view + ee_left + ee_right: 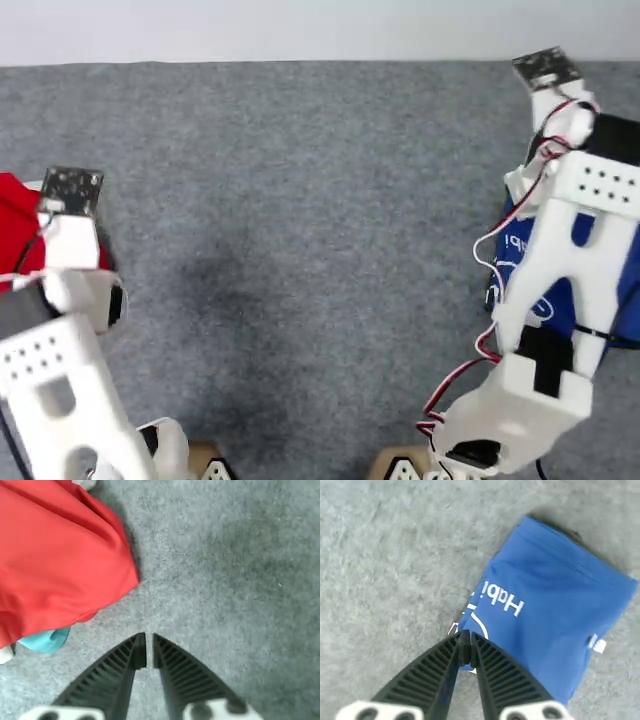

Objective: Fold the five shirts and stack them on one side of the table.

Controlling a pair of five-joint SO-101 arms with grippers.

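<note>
A red shirt point(55, 555) lies crumpled at the table's left edge point(15, 215), on top of a teal cloth point(47, 640). My left gripper point(146, 650) hovers over bare grey mat beside the red shirt, shut with nothing between its fingers. A folded blue shirt point(555, 610) with white print lies at the right side point(515, 250), mostly hidden under the right arm point(570, 260). My right gripper point(465, 641) is shut, its tips over the blue shirt's near edge by the print. I cannot tell whether they touch the cloth.
A grey felt mat point(300, 220) covers the table, with wide free room in the middle between the arms. A white wall strip point(300, 30) runs along the back. A dark edge point(570, 532) peeks from under the blue shirt.
</note>
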